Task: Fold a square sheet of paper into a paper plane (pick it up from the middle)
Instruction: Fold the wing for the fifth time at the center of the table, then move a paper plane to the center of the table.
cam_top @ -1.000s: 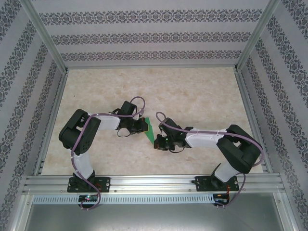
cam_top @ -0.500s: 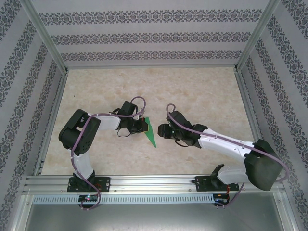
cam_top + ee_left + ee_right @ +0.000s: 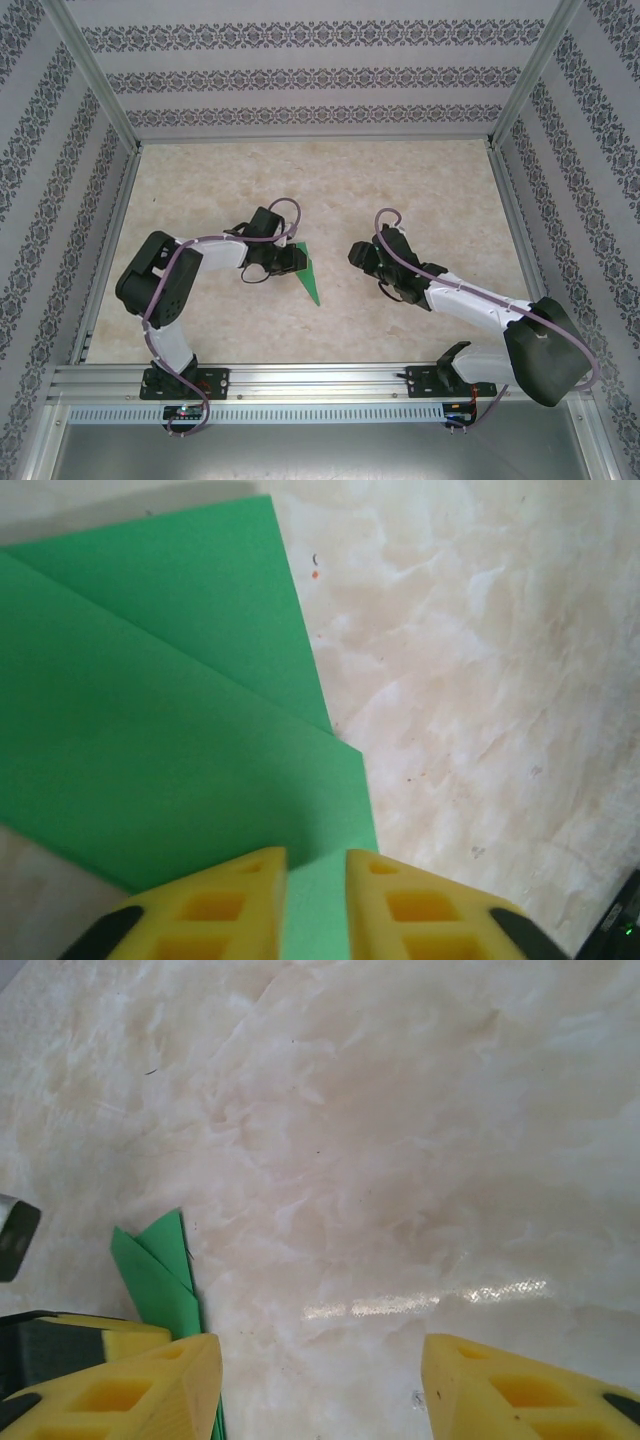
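Observation:
The paper plane [image 3: 311, 273] is a bright green folded dart lying on the marble table just right of my left gripper [image 3: 295, 259]. In the left wrist view the green paper [image 3: 170, 750] shows a diagonal crease, and one strip of it runs between the yellow fingers. The left gripper [image 3: 316, 865] has its jaws slightly parted, that strip filling the narrow gap between them. My right gripper [image 3: 357, 254] sits apart from the paper, to its right. In the right wrist view the right gripper [image 3: 320, 1360] stands wide open over bare table, with the plane's tail [image 3: 155, 1270] at its left.
Patterned walls enclose the marble table [image 3: 420, 190] on three sides. An aluminium rail [image 3: 320, 380] runs along the near edge by the arm bases. Open tabletop lies behind and to the right of both grippers.
The right gripper opened, let go of the paper and drew back to the right. The left gripper's jaws parted slightly. The paper tipped from the right gripper toward the left one.

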### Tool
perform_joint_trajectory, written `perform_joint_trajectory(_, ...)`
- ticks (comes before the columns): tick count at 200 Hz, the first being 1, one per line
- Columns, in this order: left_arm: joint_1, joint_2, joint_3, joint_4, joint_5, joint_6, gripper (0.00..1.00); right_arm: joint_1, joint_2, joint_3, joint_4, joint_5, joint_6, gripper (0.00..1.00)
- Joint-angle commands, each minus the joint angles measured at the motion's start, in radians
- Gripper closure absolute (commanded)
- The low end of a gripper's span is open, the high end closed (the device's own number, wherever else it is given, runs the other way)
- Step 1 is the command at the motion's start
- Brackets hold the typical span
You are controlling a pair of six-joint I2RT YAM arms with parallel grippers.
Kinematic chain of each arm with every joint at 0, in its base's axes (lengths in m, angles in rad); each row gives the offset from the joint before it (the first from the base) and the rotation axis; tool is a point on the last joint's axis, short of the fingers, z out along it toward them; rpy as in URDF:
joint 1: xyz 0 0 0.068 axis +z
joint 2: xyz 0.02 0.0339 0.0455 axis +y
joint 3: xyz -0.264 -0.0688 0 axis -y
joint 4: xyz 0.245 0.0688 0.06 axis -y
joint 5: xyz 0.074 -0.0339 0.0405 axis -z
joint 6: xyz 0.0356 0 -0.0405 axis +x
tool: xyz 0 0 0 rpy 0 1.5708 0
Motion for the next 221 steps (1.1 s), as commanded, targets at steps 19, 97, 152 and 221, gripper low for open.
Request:
perform_joint_trajectory(19, -0.014, -0.151, 0.056, -0.185, -0.158, 0.005, 0.49, -0.004, 0.011, 0.029, 0.050, -0.034, 0.014, 0.45)
perform_joint_trajectory(97, -0.120, -0.189, 0.136, -0.435, -0.405, -0.110, 0.18, 0.003, 0.067, 0.043, 0.074, -0.063, 0.010, 0.36)
perform_joint_trajectory(152, -0.188, -0.070, 0.276, -0.556, -0.525, -0.155, 0.15, 0.008, 0.056, 0.040, 0.068, -0.047, 0.022, 0.28)
perform_joint_trajectory(221, -0.224, 0.027, 0.374, -0.659, -0.596, -0.203, 0.07, 0.013, 0.008, -0.008, 0.056, -0.023, 0.054, 0.23)
